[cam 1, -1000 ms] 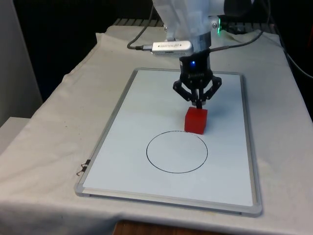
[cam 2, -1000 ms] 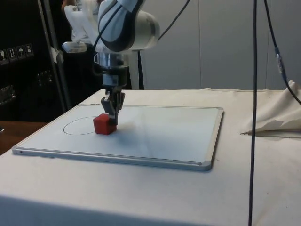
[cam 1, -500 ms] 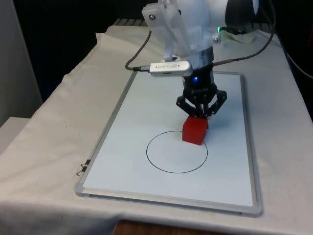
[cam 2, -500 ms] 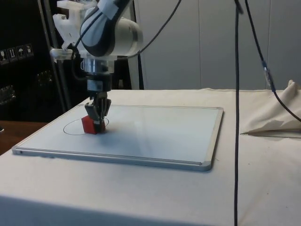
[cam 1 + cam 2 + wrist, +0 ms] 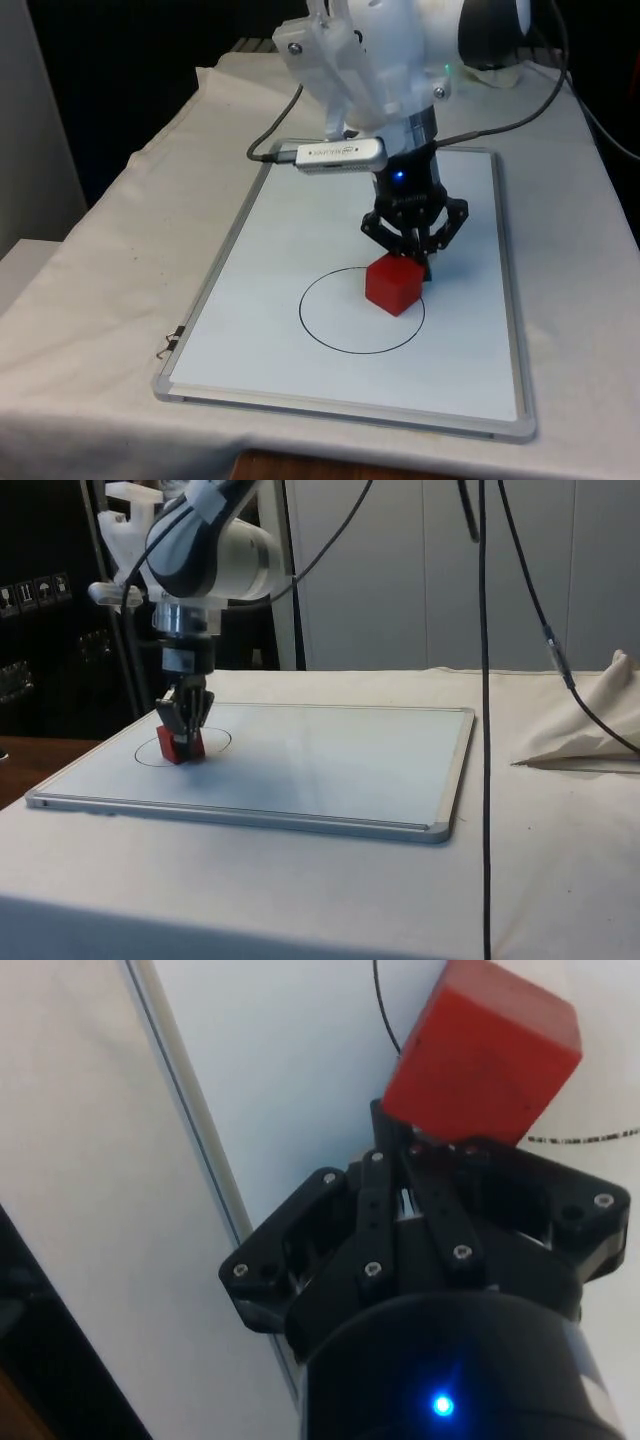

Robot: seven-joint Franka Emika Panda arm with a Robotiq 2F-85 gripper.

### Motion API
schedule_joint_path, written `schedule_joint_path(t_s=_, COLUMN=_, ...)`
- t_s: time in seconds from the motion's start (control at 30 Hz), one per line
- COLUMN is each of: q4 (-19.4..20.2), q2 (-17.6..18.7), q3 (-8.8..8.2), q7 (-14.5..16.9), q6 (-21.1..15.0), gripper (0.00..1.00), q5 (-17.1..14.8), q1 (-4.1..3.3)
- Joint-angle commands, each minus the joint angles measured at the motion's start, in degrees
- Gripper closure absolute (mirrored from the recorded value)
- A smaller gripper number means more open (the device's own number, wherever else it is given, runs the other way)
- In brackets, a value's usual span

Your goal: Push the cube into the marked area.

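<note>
Pushing w/ closed end effector point(image 5: 418, 262) behind red cube point(image 5: 393, 284), now inside circle point(image 5: 330, 339); overshoot and you'll shove it across the far line.

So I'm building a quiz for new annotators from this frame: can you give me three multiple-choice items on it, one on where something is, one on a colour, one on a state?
1. Where does the cube sit?
A. inside the drawn circle, near its edge
B. on the cloth beside the whiteboard
C. at the whiteboard's far corner

2. What colour is the cube?
A. blue
B. red
C. green

3. How is the gripper set?
A. wide open above the cube
B. shut on the cube, lifting it
C. shut, fingertips against the cube's side

Answers:
1 A, the front view has it just inside the black line.
2 B, red in every view.
3 C, the wrist view shows the fingers together, tips pressed to the cube, which rests on the board.
</note>
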State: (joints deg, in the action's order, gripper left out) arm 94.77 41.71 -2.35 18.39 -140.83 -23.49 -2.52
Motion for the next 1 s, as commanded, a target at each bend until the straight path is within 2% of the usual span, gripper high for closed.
schedule_joint_path(t_s=0.0, q4=-1.3, q2=0.7, q3=0.34, q7=0.0, q6=0.7, gripper=1.0, q5=-0.5, q1=0.4)
schedule_joint_path(t_s=0.2, q4=-3.8, q2=2.2, q3=-0.06, q7=-0.2, q6=1.4, gripper=1.0, q5=-0.5, q1=0.74)
schedule_joint_path(t_s=0.27, q4=-3.6, q2=2.1, q3=-0.29, q7=-0.2, q6=0.8, gripper=1.0, q5=-0.3, q1=0.46)
schedule_joint_path(t_s=0.3, q4=-4.2, q2=2.2, q3=-0.29, q7=-0.3, q6=1.7, gripper=1.0, q5=-0.5, q1=0.69)
schedule_joint_path(t_s=0.47, q4=-3.4, q2=0.7, q3=-0.52, q7=-0.3, q6=2.0, gripper=1.0, q5=-0.3, q1=0.4)
schedule_joint_path(t_s=0.5, q4=-4.2, q2=1.5, q3=-0.46, q7=-0.2, q6=1.9, gripper=1.0, q5=-0.3, q1=0.52)
schedule_joint_path(t_s=0.67, q4=-0.7, q2=-2.5, q3=-0.63, q7=0.1, q6=2.6, gripper=1.0, q5=0.1, q1=0.17)
schedule_joint_path(t_s=0.77, q4=1.3, q2=-4.3, q3=-0.63, q7=0.3, q6=2.6, gripper=1.0, q5=0.6, q1=0.11)
schedule_joint_path(t_s=0.8, q4=0.8, q2=-3.9, q3=-0.46, q7=0.3, q6=2.8, gripper=1.0, q5=0.3, q1=0.29)
schedule_joint_path(t_s=0.83, q4=1.9, q2=-4.9, q3=-0.63, q7=0.4, q6=2.7, gripper=1.0, q5=0.7, q1=0.06)
schedule_joint_path(t_s=0.97, q4=4.8, q2=-7.6, q3=-0.74, q7=1.1, q6=2.6, gripper=1.0, q5=1.7, q1=0.0)
